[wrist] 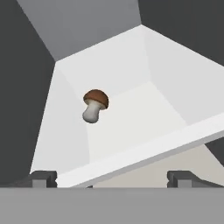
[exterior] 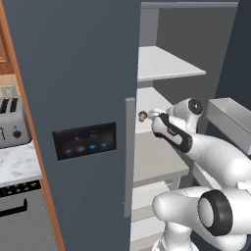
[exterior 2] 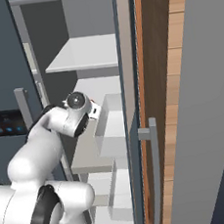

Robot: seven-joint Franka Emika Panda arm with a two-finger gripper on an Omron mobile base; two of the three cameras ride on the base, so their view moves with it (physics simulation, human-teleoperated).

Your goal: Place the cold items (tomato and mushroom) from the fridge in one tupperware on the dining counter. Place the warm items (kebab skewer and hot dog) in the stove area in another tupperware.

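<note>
Hand view: mushroom [wrist: 95, 105] sits on a white fridge shelf [wrist: 131, 109], brown cap up, pale stem below, tilted a bit. Dark grey walls rise on both sides of it, lighter grey wall behind.
Claw: two dark fingertips [wrist: 43, 178] at the bottom edge, set wide apart, nothing between them. Wide open, empty. Mushroom lies ahead of the tips, left of centre, not touched.
Shelf lip: white front edge runs slantwise across the hand view, between the tips and the mushroom.
Left base view: fridge [exterior: 78, 98] door is open, dark blue-grey slab with black panel [exterior: 85, 140] of blue lights and grey handle [exterior: 129, 157]. Arm [exterior: 206, 147] reaches from lower right into the fridge interior at middle-shelf height.
Mushroom, left base: small brown spot [exterior: 142, 115] on the middle shelf just past the door handle, right beside the hand's front end.
Shelves: upper white shelf [exterior: 166, 66] above the hand, more white shelves below.
Door bin: grey bin [exterior: 230, 117] on the right, near the arm's elbow.
Toaster: silver, on the marble worktop [exterior: 14, 164] far left, well apart from the fridge.
Right base view: arm [exterior 2: 61, 124] bends into the fridge from lower left; wrist sits level with the middle shelf [exterior 2: 101, 90]. White bin [exterior 2: 111, 129] just right of the wrist. Claw tips hidden behind the wrist here.
</note>
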